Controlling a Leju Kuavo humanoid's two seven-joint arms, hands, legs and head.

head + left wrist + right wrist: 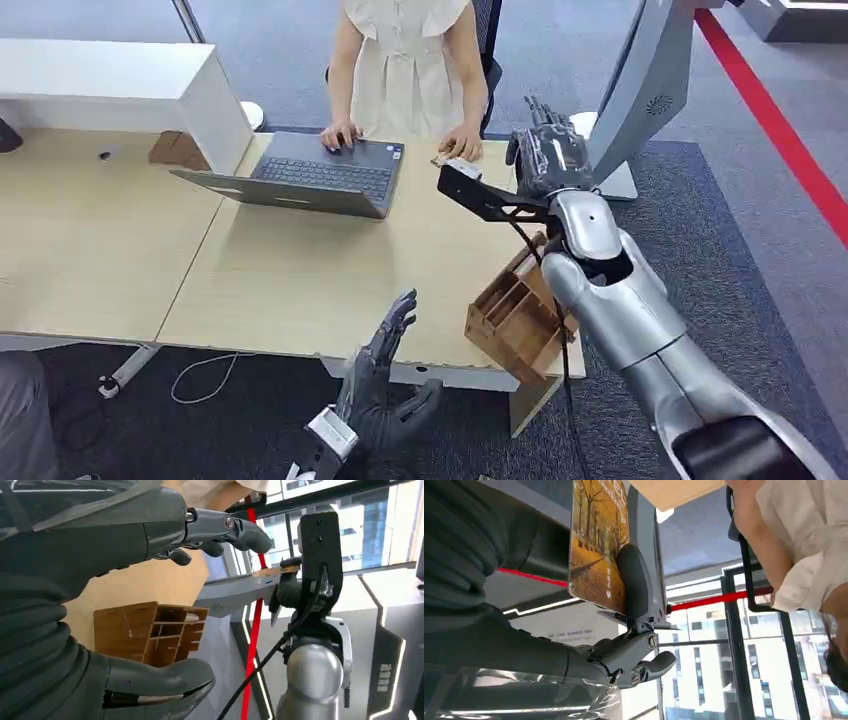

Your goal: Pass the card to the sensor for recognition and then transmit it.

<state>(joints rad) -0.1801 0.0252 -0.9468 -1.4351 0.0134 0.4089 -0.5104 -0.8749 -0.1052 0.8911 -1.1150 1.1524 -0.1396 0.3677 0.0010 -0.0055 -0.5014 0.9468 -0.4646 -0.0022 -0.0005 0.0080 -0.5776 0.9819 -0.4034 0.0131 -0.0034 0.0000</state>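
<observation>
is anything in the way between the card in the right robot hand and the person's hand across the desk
Nothing visible blocks it. The right robot hand holds the card up above the desk's far edge, and the person's hand is just beside it over bare desk.

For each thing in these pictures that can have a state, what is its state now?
card: held upright in the right hand.
right hand: raised above the table's far edge, gripping the card.
left hand: open, fingers apart, holding nothing.
laptop: lid open, a person's hand on the palm rest.
wooden organiser: at the table corner, tilted.
</observation>
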